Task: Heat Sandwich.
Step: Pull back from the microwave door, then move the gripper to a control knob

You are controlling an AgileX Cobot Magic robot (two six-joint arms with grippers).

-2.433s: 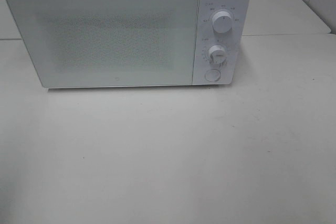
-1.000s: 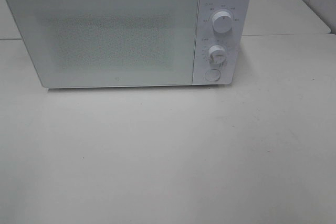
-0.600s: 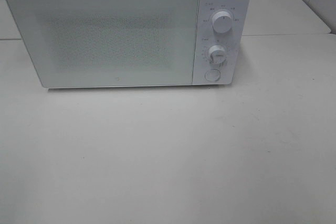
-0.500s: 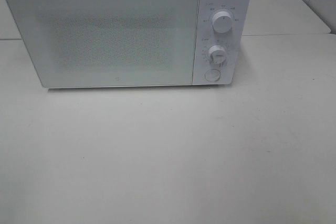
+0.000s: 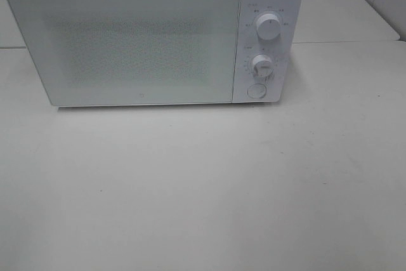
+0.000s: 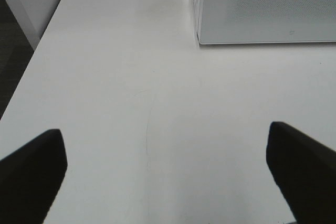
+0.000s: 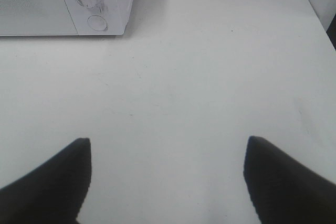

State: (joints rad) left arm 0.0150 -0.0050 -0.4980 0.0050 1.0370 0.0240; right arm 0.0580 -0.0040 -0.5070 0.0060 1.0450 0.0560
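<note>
Microwave (image 5: 152, 36) sits closed on the white table (image 5: 203, 188), left gripper (image 6: 165, 145) and right gripper (image 7: 168, 145) both hang over the table in front of it, fingers (image 6: 31, 171) spread wide apart.

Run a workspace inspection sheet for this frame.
Surface: white table, faint marks only.
Job's things: sandwich not seen; microwave door shut.
Clutter: nothing seen.
Grippers: left claw open, empty; right claw open, empty.
Cables: nothing seen.
Surroundings: second table behind; dark floor beside.
</note>
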